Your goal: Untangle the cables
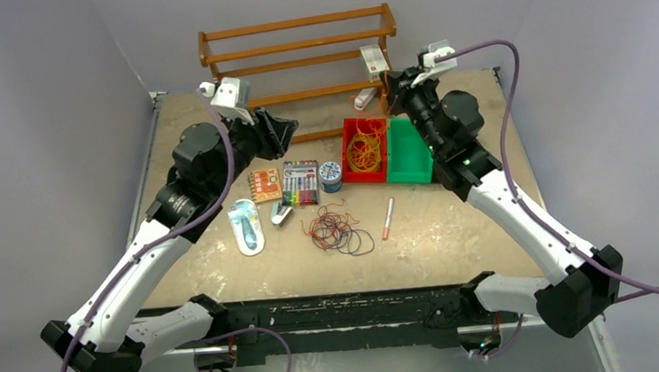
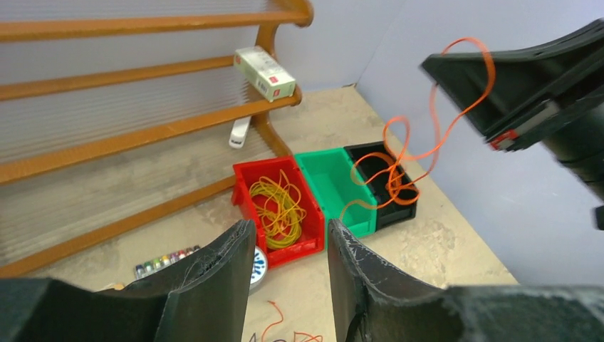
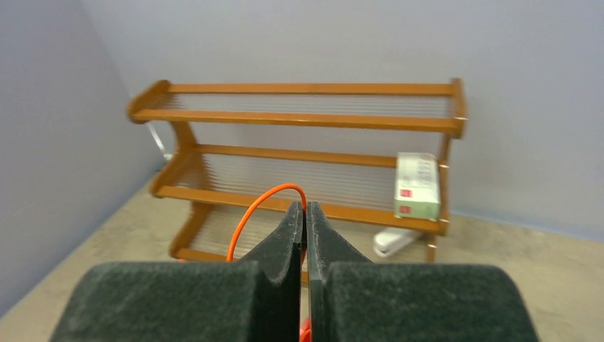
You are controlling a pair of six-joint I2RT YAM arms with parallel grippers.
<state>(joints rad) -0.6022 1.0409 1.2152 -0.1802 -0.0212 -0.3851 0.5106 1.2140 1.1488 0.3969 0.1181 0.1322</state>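
A tangle of orange-red and dark cables (image 1: 336,230) lies on the table in front of the bins. A red bin (image 1: 353,168) holds coiled yellow and orange cables (image 2: 279,206). My right gripper (image 3: 305,208) is shut on a thin orange cable (image 3: 251,214), raised over the bins near the rack. In the left wrist view that cable (image 2: 396,187) hangs down in loops in the air, in front of a black bin (image 2: 370,151). My left gripper (image 2: 288,239) is open with nothing between its fingers, raised above the table to the left of the bins.
A green bin (image 1: 409,153) sits between the red and black ones. A wooden rack (image 1: 297,42) with a white box (image 1: 374,61) stands at the back. A marker set (image 1: 301,183), round tin (image 1: 331,176), orange card (image 1: 265,185), stapler (image 1: 282,214) and pen (image 1: 388,218) lie around the tangle.
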